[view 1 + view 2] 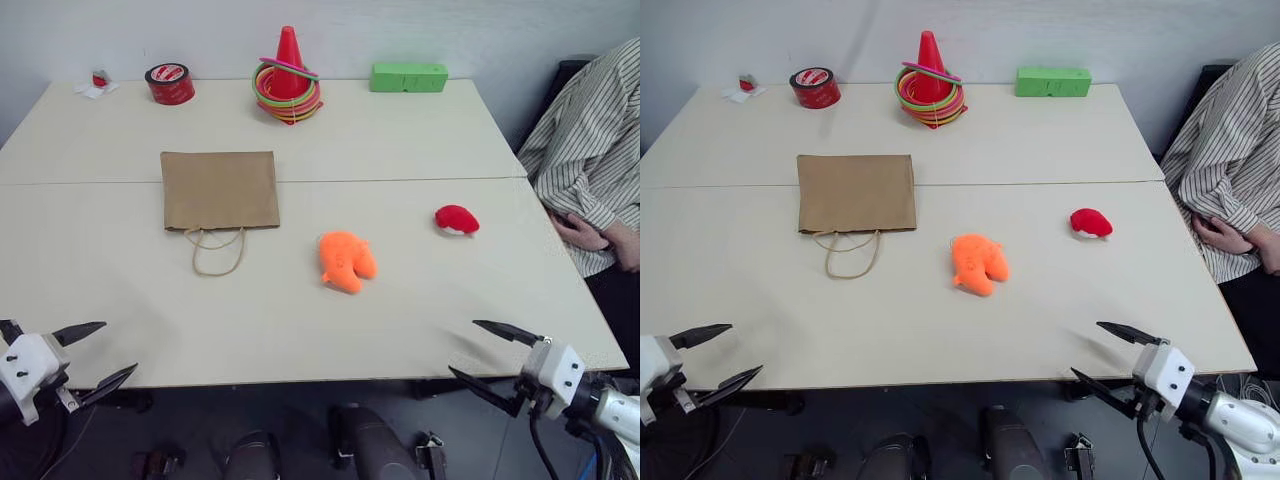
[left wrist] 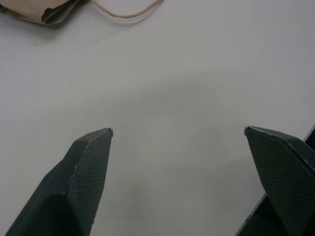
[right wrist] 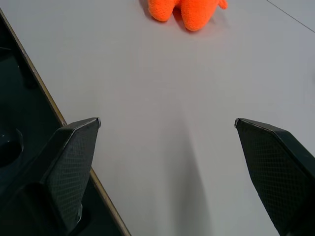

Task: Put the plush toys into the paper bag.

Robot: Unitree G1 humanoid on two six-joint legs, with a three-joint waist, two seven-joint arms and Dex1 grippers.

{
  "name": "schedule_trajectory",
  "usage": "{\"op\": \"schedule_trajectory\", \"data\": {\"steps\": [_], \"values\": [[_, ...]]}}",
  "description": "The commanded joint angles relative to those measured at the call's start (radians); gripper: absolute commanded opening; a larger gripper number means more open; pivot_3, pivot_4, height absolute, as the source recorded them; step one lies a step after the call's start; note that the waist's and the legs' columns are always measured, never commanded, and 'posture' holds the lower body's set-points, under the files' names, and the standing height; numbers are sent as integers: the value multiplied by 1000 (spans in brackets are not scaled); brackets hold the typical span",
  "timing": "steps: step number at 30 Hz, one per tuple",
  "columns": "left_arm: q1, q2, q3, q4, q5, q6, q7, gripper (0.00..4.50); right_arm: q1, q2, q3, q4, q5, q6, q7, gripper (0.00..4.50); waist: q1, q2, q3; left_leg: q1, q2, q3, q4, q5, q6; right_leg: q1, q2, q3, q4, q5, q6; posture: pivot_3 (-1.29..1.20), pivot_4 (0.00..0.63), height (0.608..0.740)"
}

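Plush toys lie right of the paper bag (image 1: 220, 190) — orange toy (image 1: 346, 260) near, red toy (image 1: 456, 219) farther. Left gripper (image 1: 92, 355) and right gripper (image 1: 493, 359) spread, empty. Risk: bag lies flat — mouth may stay closed, toy pushed aside.

A pale table (image 1: 400, 330) made of two tops joined along a seam carries everything. Along its far edge stand a red tape roll (image 1: 169, 84), a red cone (image 1: 288, 75) ringed with coloured hoops, a green block (image 1: 408, 77) and a small red-and-white item (image 1: 98, 82) at the far left corner. Nearer, the brown bag (image 1: 220, 190) lies flat across the seam with its twine handles (image 1: 217, 251) toward the near edge, the orange toy (image 1: 345, 260) lies right of them, and the red toy (image 1: 456, 219) farther right, well apart.
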Motion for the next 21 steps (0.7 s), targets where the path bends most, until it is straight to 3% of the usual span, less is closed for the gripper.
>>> {"op": "schedule_trajectory", "data": {"steps": [1,9,16,21], "values": [[10,-1,41,-45,-26,5,-2,4494,-14,6,6,8,4,-29,-2,4500,1,0,0,0,0,0,0,0,0,0,0,0,0,0,0,0,150,740],[-155,64,25,-106,-167,305,66,4494,-138,86,57,-108,108,109,-111,4500,3,-1,-1,1,0,0,1,0,-1,1,0,0,3,0,0,0,150,740],[-577,105,-227,66,49,205,145,4494,-379,195,141,-199,124,256,-285,4500,7,-1,-1,3,-1,0,2,2,-4,1,0,1,7,0,0,0,150,740],[-885,83,-468,303,244,49,118,4494,-474,234,204,-188,99,281,-307,4500,25,-1,-1,0,-1,1,3,4,-8,-2,2,0,8,0,-1,0,150,740]]}}
